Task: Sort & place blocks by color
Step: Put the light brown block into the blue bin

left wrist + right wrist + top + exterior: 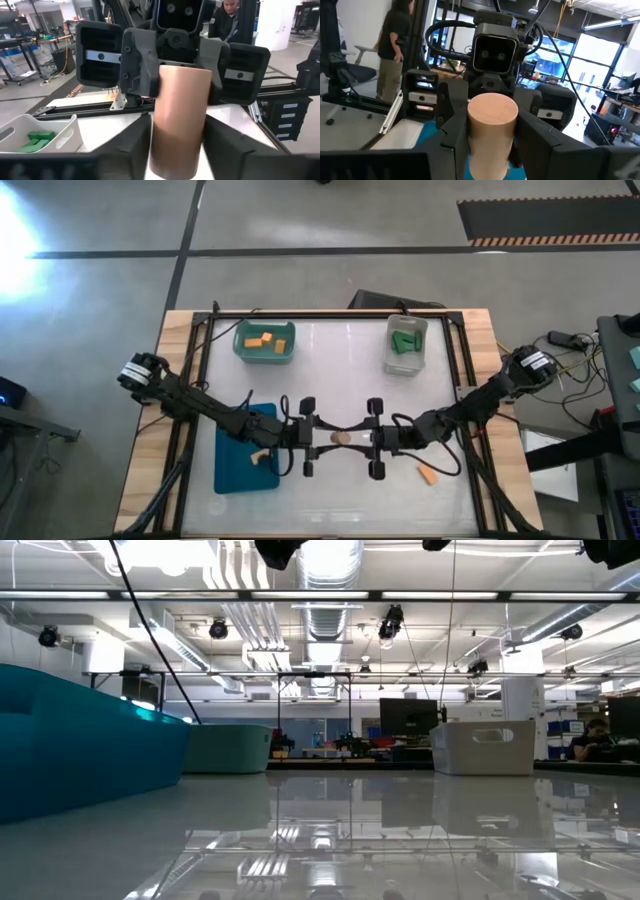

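**Both grippers meeting on one tan cylinder, mid-table**

Left gripper [318,438] and right gripper [362,439] are facing each other near the table's front centre, with a pale tan cylinder block [343,438] sitting between them. In the right wrist view the cylinder [489,131] is standing between that arm's own dark fingers [454,131], which are pressing its sides, so right is clamping it. The left wrist view is showing the same block [180,120] between the left arm's fingers [131,142] too, with the right gripper's body right behind it. Left fingers are sitting close on both sides of it, but I can't tell whether they're actually gripping or just bracketing it.

Rest of the blocks:
- Orange ones [262,340] are lying in the teal bin [264,355] at the back left.
- Green ones [405,343] are lying in the clear bin [391,340] at the back right; also showing in the left wrist view [37,138].
- One tan block [260,455] is resting in the blue tray [236,470], front left, under the left arm.
- One orange block [428,474] is lying loose on the white table [330,390], front right, near the right arm and well apart from any bin.

A person [392,45] is standing beyond the table in the right wrist view.
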